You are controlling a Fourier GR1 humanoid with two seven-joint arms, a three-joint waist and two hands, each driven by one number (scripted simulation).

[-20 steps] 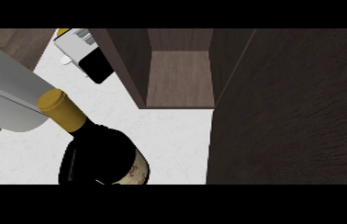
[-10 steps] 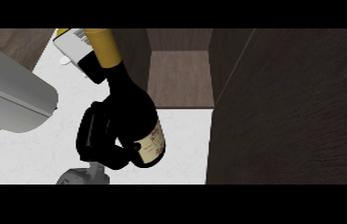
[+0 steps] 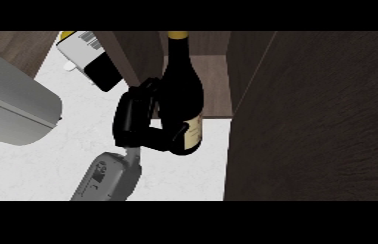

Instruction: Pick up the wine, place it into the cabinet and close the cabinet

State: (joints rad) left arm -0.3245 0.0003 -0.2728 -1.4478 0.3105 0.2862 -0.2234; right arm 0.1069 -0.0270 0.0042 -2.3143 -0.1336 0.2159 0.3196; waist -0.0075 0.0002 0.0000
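The light is even and soft, with no single lamp to be picked out. The white counter [image 3: 184, 173] at six o'clock is the brightest patch and shows no hard shadows, only a faint greying beside the cabinet door [image 3: 303, 118]. That door, filling the three o'clock side, stays dim and flat brown. The cabinet's inside [image 3: 214, 83] at twelve o'clock is shaded. The wine bottle [image 3: 181, 93] and the black hand [image 3: 136, 119] merge into one dark mass near the centre, with barely any sheen on the glass. Edges look slightly soft throughout; straight lines stay straight toward the borders.
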